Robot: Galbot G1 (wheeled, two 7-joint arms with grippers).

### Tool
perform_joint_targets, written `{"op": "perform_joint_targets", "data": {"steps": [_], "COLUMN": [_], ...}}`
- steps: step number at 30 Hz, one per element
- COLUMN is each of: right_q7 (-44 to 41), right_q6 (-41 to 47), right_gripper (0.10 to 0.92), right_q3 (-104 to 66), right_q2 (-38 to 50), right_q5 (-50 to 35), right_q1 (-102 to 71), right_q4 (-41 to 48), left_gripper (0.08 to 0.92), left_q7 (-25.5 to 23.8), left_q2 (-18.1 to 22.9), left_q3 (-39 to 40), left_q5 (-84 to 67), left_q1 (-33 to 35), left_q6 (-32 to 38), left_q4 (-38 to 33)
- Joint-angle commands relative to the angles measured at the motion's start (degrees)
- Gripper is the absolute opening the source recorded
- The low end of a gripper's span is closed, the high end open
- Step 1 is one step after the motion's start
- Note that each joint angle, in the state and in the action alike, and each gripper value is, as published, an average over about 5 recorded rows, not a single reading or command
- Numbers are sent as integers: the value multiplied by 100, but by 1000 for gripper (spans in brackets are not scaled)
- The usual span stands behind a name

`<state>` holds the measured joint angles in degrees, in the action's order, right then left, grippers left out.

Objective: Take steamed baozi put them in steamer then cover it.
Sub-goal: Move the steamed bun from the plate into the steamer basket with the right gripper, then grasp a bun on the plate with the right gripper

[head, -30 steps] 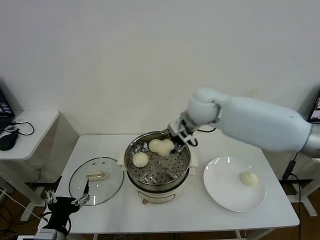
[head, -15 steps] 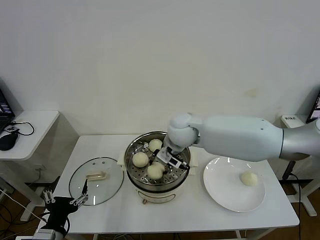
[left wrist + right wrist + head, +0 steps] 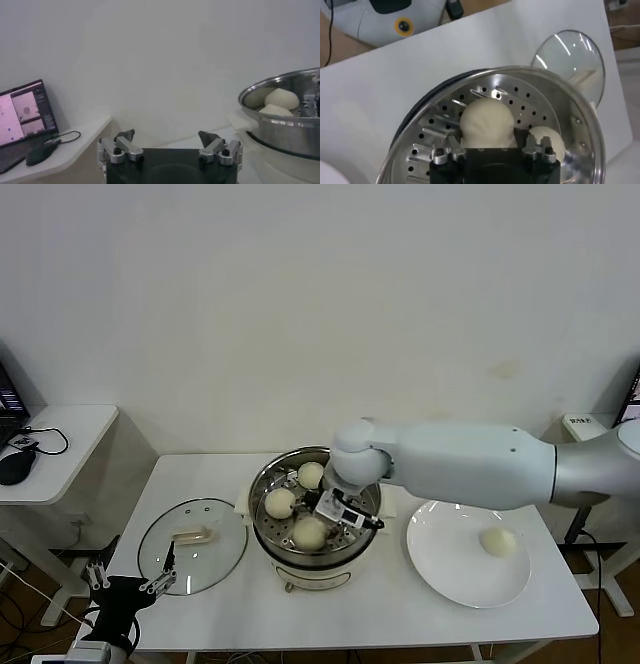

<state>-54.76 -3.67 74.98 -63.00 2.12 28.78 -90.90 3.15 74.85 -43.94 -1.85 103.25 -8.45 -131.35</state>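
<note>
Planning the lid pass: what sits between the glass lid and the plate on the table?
In the head view, the steamer stands between the cover and the plate, with the right pincer inside it at a baozi.

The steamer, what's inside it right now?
The steamer holds three baozi on its holed tray, with the right gripper around the nearest. The arm covers part of the tray.

no readable text, labels, brands or numbers anywhere, laptop screen (image 3: 22,116) contents too small to read
</note>
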Motion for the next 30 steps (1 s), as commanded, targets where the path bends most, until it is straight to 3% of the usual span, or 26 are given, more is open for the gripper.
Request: {"op": "perform_joint_targets", "data": {"steps": [1, 6, 16, 24, 30], "right_q7": [-205, -570, -881, -887, -965], "right_q6": [-79, 408, 2008, 1937, 1760], "right_gripper": [813, 822, 823, 823, 823], "right_q3": [-458, -796, -994, -1311, -2888], "right_q2": [97, 522, 2190, 3790, 4368], "right_q5": [-23, -597, -1381, -352, 457], "right_q1": [220, 571, 960, -128, -2065], "right_q4": [153, 251, -288, -338, -77], "left_gripper": [823, 823, 823, 823, 823], "left_q7": [-1, -3, -10, -12, -16], "left_q2": [-23, -82, -227, -394, -429], "left_q3": [-3, -14, 63, 160, 241], "left_q5": [-4, -8, -46, -75, -65], "left_q1": [-16, -20, -146, -232, -305], "left_q6": [1, 0, -11, -5, -13], "left_q4": [16, 23, 59, 166, 244]}}
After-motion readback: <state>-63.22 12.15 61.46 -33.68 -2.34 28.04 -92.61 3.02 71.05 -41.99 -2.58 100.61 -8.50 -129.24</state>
